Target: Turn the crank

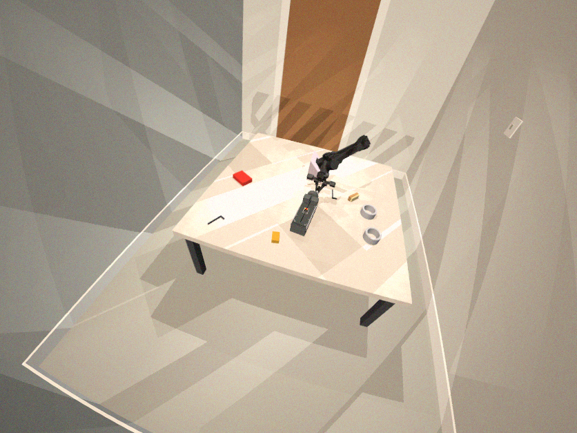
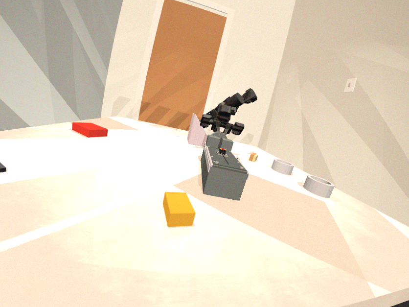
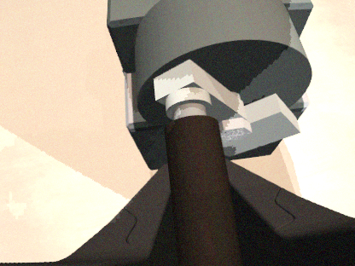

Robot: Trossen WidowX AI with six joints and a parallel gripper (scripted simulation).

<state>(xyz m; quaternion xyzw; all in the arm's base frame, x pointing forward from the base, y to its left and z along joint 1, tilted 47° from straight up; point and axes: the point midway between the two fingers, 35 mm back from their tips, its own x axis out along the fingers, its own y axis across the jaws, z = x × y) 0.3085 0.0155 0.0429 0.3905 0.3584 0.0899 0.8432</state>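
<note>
The dark grey machine stands on the table, its round housing filling the top of the wrist view. The light grey crank arm joins the dark brown handle. My gripper is at the machine's far end and is shut on the handle, one finger on each side. The red pointer shows small on the machine's top. The wrist view does not show it, and its exact level against the brass marks is too small to tell.
A pale pink panel stands beside the arm. A red block, a yellow block, a small tan block, two grey rings and two black bent rods lie around the machine.
</note>
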